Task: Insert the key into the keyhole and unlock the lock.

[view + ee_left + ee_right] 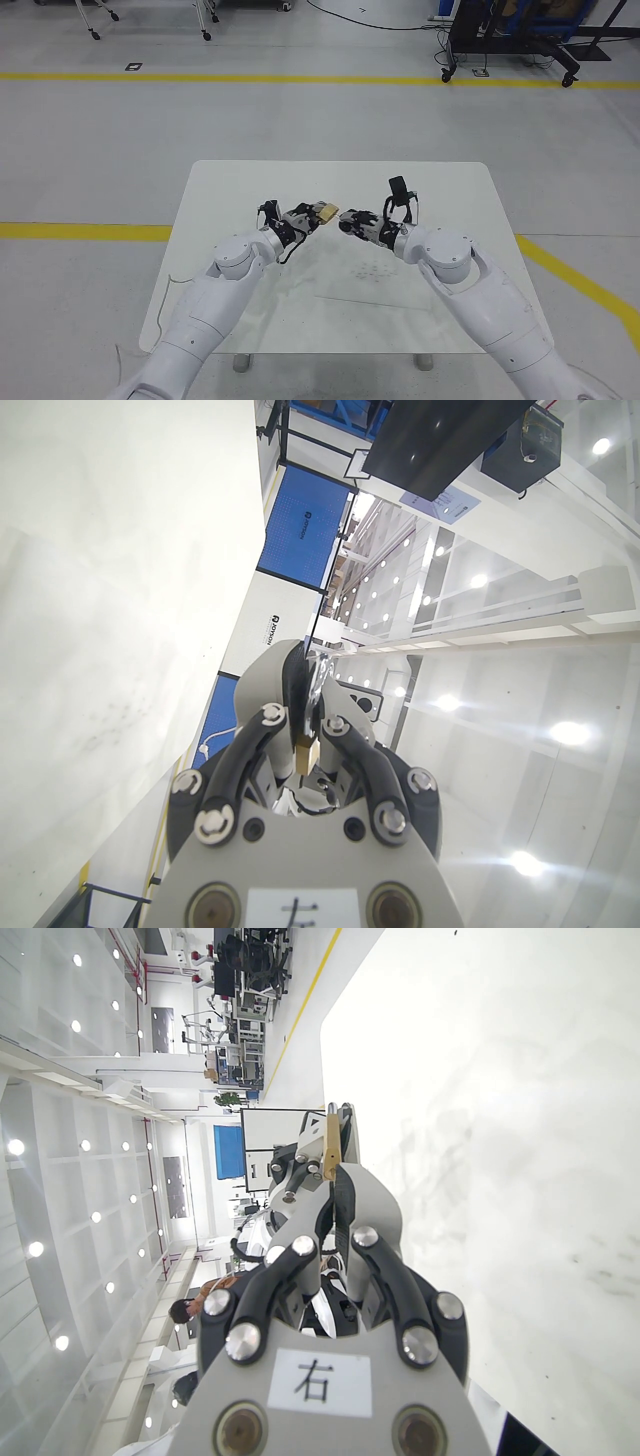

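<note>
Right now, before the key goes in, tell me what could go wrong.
1. The lock is pinched in the left pincer above the table; a push from the key could twist it or knock it loose.
2. The right pincer sits almost against the lock, and I cannot tell how the key lines up with the keyhole; the tips could collide or the key jam.

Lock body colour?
The lock is brass-gold, shown best in the right wrist view.

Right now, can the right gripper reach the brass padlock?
Probably yes. The left gripper holds the brass padlock out toward the right gripper, whose tips are right beside it, with nothing between them.
</note>
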Available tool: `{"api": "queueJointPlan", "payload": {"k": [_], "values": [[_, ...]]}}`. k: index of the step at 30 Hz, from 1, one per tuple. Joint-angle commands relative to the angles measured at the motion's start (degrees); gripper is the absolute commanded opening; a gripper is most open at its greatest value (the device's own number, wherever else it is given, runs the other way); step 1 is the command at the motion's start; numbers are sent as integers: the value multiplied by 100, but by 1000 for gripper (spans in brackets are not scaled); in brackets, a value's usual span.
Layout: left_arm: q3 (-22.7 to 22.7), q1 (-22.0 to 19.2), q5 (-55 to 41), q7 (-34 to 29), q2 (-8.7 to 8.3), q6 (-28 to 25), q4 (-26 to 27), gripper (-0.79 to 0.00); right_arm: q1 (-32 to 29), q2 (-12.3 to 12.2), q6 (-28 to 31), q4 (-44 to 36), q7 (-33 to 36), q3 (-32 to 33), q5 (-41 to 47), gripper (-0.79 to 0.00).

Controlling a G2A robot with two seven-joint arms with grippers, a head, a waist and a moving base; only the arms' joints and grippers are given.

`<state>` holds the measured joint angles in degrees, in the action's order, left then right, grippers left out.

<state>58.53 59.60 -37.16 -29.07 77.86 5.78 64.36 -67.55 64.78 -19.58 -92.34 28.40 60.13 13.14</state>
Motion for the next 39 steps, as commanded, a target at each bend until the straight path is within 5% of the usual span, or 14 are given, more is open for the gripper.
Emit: {"api": "queueJointPlan", "payload": {"k": [1, 16, 17, 18, 19, 33, 36, 39], "values": [[6, 0, 0, 9, 5, 22, 5, -785, 30, 18, -29, -14, 2, -75, -41, -785], [42, 12, 139, -57, 23, 50, 93, -785, 184, 89, -132, 146, -75, -128, -173, -785], [47, 10, 161, -56, 22, 52, 99, -785, 185, 90, -128, 153, -75, -112, -171, -529], [56, 10, 170, -61, 22, 54, 109, -785, 182, 90, -115, 155, -77, -89, -162, -95], [71, 10, 185, -58, 19, 56, 114, -785, 170, 90, -95, 152, -71, -59, -132, 0], [302, 88, 382, -26, -25, -103, 252, -785, 122, 87, -25, 150, 68, 38, 71, 0], [297, 80, 479, -158, -27, -297, 268, -785, -82, 122, 469, 211, 204, 259, 1000, 0], [305, 68, 563, -188, -25, -498, 307, -785, -201, 153, 804, 388, 458, 379, 1710, -394]]}}
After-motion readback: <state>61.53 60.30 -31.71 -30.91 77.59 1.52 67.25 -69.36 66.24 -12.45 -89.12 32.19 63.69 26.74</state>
